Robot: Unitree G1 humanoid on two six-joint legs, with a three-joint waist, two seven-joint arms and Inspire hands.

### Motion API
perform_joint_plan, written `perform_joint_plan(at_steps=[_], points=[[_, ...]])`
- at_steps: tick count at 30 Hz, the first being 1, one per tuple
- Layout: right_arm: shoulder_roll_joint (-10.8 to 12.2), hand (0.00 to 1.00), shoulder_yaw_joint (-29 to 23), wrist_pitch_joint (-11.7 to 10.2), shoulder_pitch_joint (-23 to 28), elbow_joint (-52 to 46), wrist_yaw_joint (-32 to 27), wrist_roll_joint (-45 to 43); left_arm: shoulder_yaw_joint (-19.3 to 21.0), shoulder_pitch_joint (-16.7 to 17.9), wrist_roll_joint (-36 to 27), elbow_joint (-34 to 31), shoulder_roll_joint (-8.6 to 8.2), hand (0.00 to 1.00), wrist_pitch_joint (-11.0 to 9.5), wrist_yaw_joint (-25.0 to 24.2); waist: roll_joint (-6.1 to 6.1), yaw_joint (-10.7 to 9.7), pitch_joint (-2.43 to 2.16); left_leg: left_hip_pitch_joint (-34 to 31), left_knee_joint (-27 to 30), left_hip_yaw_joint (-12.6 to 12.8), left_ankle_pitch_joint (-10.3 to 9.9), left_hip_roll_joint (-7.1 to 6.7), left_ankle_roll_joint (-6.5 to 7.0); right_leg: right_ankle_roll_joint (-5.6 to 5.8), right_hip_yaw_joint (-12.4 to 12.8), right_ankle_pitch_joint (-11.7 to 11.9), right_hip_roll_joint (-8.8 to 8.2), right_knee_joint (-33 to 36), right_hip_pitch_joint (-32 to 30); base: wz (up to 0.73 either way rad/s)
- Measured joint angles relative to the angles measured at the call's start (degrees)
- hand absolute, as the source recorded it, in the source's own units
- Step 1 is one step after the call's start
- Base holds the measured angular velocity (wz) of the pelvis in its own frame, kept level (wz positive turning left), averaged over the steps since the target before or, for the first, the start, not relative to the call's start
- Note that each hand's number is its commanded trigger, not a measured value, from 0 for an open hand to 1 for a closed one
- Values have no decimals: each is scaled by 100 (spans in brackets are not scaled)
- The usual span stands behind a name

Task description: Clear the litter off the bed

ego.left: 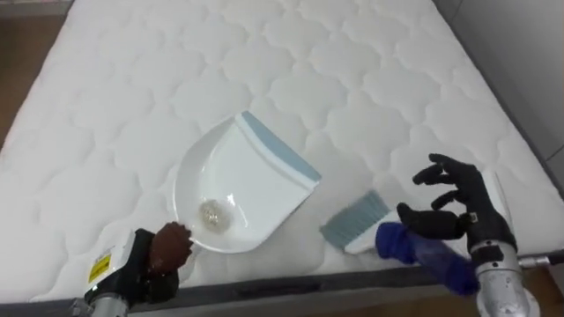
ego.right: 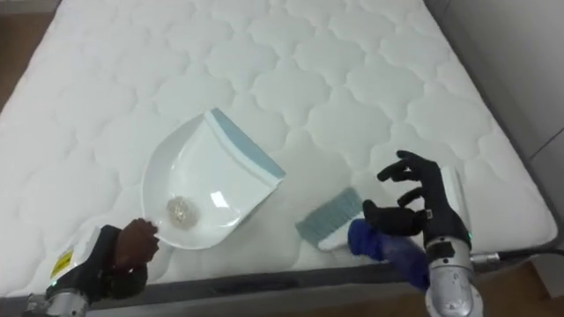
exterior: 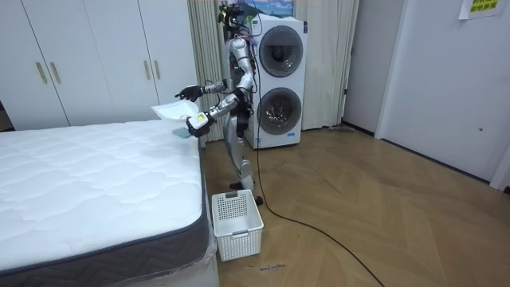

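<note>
Looking down from the head, the left hand (ego.left: 139,271) is clamped on the brown handle of a white dustpan (ego.left: 242,189) holding a crumpled scrap (ego.left: 214,214). The right hand (ego.left: 458,207), fingers spread, hovers over a blue-handled brush (ego.left: 357,224) lying on the bed (ego.left: 132,88). The room view adds a white basket (exterior: 237,223) on the floor beside the bed.

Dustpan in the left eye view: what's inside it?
One small pale crumpled scrap near the back of the dustpan; its handle is hidden in the left hand.

A blue-handled brush (ego.left: 357,224) lies on the white quilted mattress (ego.left: 352,79).
</note>
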Motion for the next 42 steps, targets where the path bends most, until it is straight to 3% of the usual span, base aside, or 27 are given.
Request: perform_joint_plan(at_steps=[2, 7, 8, 12, 15, 17, 20, 23, 25, 27, 28, 29, 30, 31, 32, 33, 34, 35, 36, 37, 38, 39, 40, 42], points=[[64, 0, 9, 21, -1, 0, -35, 35, 0, -4, -7, -2, -5, 100, -2, -54, -4, 8, 4, -18, 35, -149, 19, -31, 38, 23, 11, -14, -29, -44, 77, 43], [64, 0, 4, 20, -20, -1, -290, 111, 5, -31, -18, -6, -31, 100, -7, -117, -19, -138, 9, -242, 88, -969, 165, -278, 134, 78, 200, -33, 69, -406, 389, 81], [64, 0, 4, 18, -23, -1, -304, 109, 6, -30, -18, -7, -36, 100, -8, -117, -18, -140, 7, -263, 87, -1041, 177, -314, 135, 81, 204, -31, 85, -449, 419, 69], [49, 0, -3, 18, -59, -4, -382, 119, 182, 68, -20, -155, -128, 100, -8, -118, -65, -8, -1, -405, 102, -1516, 242, -407, 111, 89, 195, -80, 144, -597, 561, 60], [16, 0, 21, 16, -106, -9, -514, 232, 232, 76, -90, -212, -174, 100, -11, -118, -67, 240, -1, -471, 128, -1710, 271, -398, 65, 88, 191, -80, 217, -659, 616, 48], [16, 0, 31, 16, -120, -9, -577, 325, 279, 91, -121, -212, -241, 100, -4, -118, -66, 344, -1, -530, 133, -1878, 295, -405, 26, 73, 107, -89, 238, -666, 657, 52], [54, 0, 65, 17, -237, -8, -760, 461, 356, 163, -238, -213, -368, 100, 11, -135, -67, 453, -1, -719, 196, -1911, 334, -404, -5, 47, -272, -116, 245, -664, 693, 62], [86, 0, 64, 17, -282, 5, -982, 546, 367, 159, -266, -213, -431, 100, 65, -259, -93, 365, 11, -999, 340, -1430, 449, -387, 59, 6, -727, -177, 234, -651, 800, 117], [89, 0, 66, 17, -282, 40, -1110, 598, 366, 125, -334, -209, -441, 100, 66, -287, -132, 351, 35, -1143, 333, -901, 592, -361, 161, -5, -934, -234, 225, -649, 855, 121], [92, 0, 65, 0, -300, 155, -1317, 671, 365, 82, -591, -210, -455, 100, 67, -284, -150, 347, 52, -1300, 161, -368, 907, -383, 319, -57, -1115, -272, 240, -647, 852, 162], [91, 0, 65, -5, -339, 297, -1439, 681, 364, 55, -669, -209, -455, 100, 67, -273, -170, 350, 68, -1343, -68, -144, 1135, -409, 395, -95, -1367, -298, 228, -684, 827, 148], [86, 0, 65, -5, -346, 333, -1493, 698, 366, 46, -688, -210, -463, 100, 67, -272, -182, 348, 72, -1379, -175, 18, 1235, -404, 433, -100, -1581, -304, 178, -744, 827, 131], [83, 0, 68, -2, -413, 343, -1544, 705, 400, 40, -779, -207, -484, 100, 71, -260, -226, 363, 97, -1568, 127, 626, 1148, -290, 479, -84, -2244, -465, 81, -851, 821, 115], [98, 0, 68, 17, -421, 347, -1549, 696, 390, 66, -915, -115, -513, 100, 89, -273, -165, 317, 106, -1659, 961, 1162, 622, 93, 506, -56, -2781, -473, 105, -829, 928, 110], [120, 0, 68, 26, -405, 346, -1550, 697, 391, 84, -921, -97, -511, 100, 112, -283, -142, 304, 91, -1623, 1300, 1360, 406, 260, 476, -29, -3040, -486, 119, -826, 1001, 107], [128, 0, 68, 58, -390, 336, -1553, 697, 391, 90, -956, -93, -510, 100, 133, -286, -110, 277, 76, -1508, 1782, 1586, 64, 580, 366, 38, -3443, -532, 138, -780, 1120, 114], [130, 0, 67, 131, -392, 250, -1553, 699, 384, 73, -993, -96, -516, 100, 134, -287, -47, 225, 54, -1465, 2042, 1617, -132, 803, 249, 90, -3718, -623, 122, -599, 1190, 120], [126, 0, 61, 154, -398, 187, -1555, 702, 369, 54, -1009, -96, -528, 100, 148, -290, -12, 208, 68, -1520, 1986, 1560, -160, 791, 241, 114, -3800, -677, 101, -418, 1231, 119], [145, 0, 64, 161, -401, 146, -1570, 706, 310, 4, -998, -95, -543, 100, 236, -294, -11, 190, 72, -1505, 1781, 1422, -193, 652, 314, 67, -3691, -736, -6, -82, 1166, 121], [179, 0, 62, 160, -394, 100, -1590, 711, 282, -33, -992, -95, -542, 100, 270, -292, -47, 123, 54, -1442, 1498, 1192, -166, 439, 373, 3, -3321, -772, -133, 271, 1041, 120], [194, 0, 59, 158, -394, 77, -1607, 712, 274, -53, -997, -94, -542, 100, 277, -289, -70, 79, 56, -1400, 1374, 1109, -153, 337, 424, -32, -3157, -792, -189, 455, 934, 113], [206, 0, 62, 129, -411, 58, -1611, 742, 257, -70, -998, -95, -549, 100, 281, -275, -65, 116, 57, -1380, 1259, 926, -75, 220, 468, -125, -2758, -866, -282, 769, 728, 70], [214, 0, 67, 77, -441, 46, -1611, 789, 257, -76, -994, -98, -548, 100, 278, -265, -26, 233, 71, -1391, 1218, 808, -59, 184, 471, -148, -2340, -896, -292, 759, 453, 50], [218, 0, 79, 53, -402, 33, -1617, 764, 295, -56, -994, -94, -543, 100, 279, -258, -2, 279, 55, -1386, 1231, 658, -56, 65, 480, -71, -2139, -897, -422, 854, 187, 51]])
